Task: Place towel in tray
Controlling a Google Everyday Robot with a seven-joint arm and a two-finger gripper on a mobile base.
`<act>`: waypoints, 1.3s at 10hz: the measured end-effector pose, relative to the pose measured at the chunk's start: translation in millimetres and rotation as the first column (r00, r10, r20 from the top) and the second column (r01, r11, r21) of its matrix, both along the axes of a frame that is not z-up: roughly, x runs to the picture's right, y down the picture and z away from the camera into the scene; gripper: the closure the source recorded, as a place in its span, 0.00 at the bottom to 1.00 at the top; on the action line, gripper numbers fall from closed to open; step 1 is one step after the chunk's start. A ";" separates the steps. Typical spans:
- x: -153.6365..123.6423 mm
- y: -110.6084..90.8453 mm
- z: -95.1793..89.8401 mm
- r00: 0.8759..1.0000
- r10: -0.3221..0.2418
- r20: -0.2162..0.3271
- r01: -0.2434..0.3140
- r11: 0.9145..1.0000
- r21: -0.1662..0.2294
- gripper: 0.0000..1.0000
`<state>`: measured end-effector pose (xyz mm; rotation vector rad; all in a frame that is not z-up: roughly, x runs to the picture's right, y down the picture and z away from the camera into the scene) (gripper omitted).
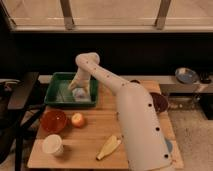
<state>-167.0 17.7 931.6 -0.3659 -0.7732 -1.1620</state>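
The green tray [56, 95] sits at the back left of the wooden table. A pale towel [79, 93] lies inside it, toward its right side. My white arm reaches from the lower right across the table into the tray. The gripper [75, 87] is down in the tray, right at the towel's upper left edge.
An orange-red bowl [53, 120] and an apple [77, 119] lie in front of the tray. A white cup [52, 145] and a banana [108, 148] are near the front edge. A dark bowl [159, 102] is at the right. A black chair [20, 100] stands left of the table.
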 end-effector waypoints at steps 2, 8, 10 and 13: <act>0.5 0.0 0.2 1.000 -0.004 -0.006 0.004 1.000 0.003 0.27; 5.6 18.2 8.5 0.994 -0.029 -0.108 0.024 0.999 -0.045 0.27; 10.1 30.1 13.2 0.992 -0.027 -0.123 0.017 0.997 -0.075 0.27; 15.9 48.3 21.5 0.991 -0.018 -0.134 0.001 0.992 -0.123 0.38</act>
